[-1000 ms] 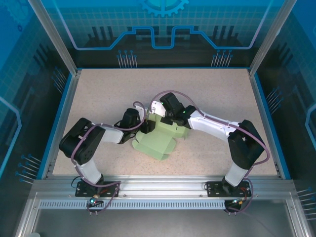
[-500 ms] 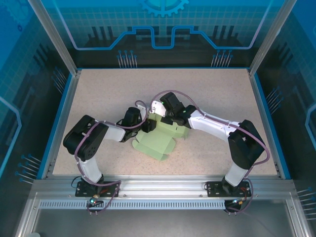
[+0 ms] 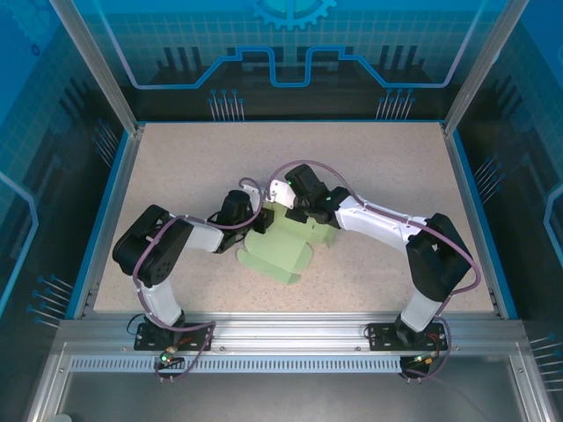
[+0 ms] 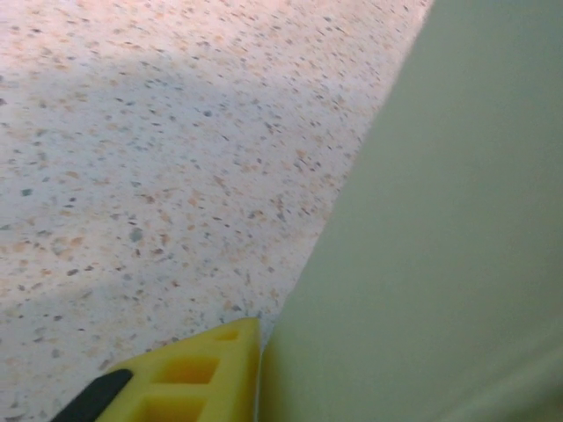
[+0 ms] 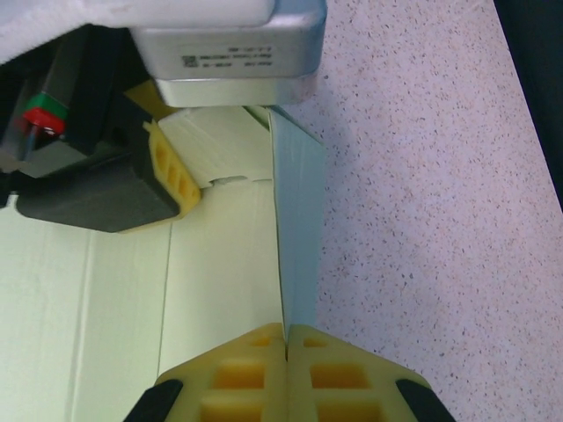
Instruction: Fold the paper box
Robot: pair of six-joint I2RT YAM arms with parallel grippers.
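Your left tool (image 3: 260, 221) has pressed in against the left side of the paper box (image 3: 286, 251), which lies at the centre of the top view, mid-counter (image 3: 378, 158). Since a second ago the box's lower-left corner has drawn inward, so that side panel is probably starting to lift. You cannot tell whether the left jaws have caught paper. Your right tool (image 5: 287, 338) stays pinched shut on the edge of an upright flap.

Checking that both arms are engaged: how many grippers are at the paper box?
2. The left gripper is at the left edge of the paper box, with a finger against a panel. The right gripper is pinching an upright flap at its far edge.
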